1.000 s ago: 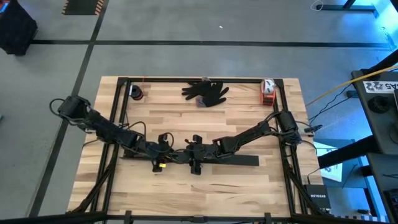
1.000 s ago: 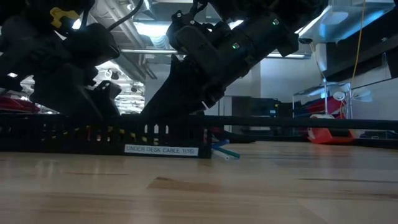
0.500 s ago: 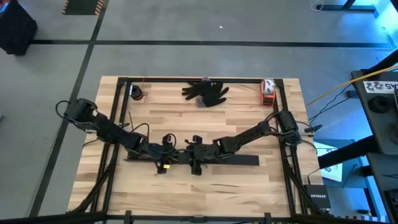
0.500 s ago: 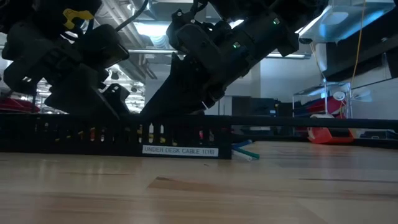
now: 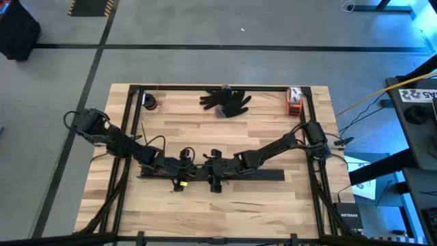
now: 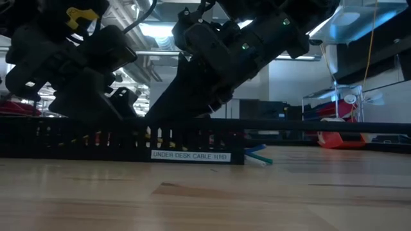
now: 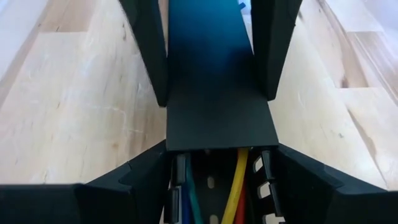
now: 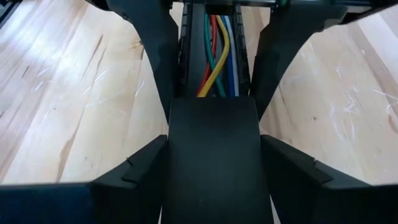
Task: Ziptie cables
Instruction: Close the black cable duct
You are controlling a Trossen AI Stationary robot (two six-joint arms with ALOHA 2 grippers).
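Centrally, both arms meet at the black channel (image 5: 205, 175) — left gripper (image 7: 214, 74) and right gripper (image 8: 211, 68) each pinching it — which has slid rightward in the low view, cables (image 8: 216, 53) inside, untied

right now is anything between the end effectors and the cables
Yes. The cables lie inside the black channel, and a flat black cover closes part of it. Both the left end effector and right end effector straddle the channel, fingers outside its walls.
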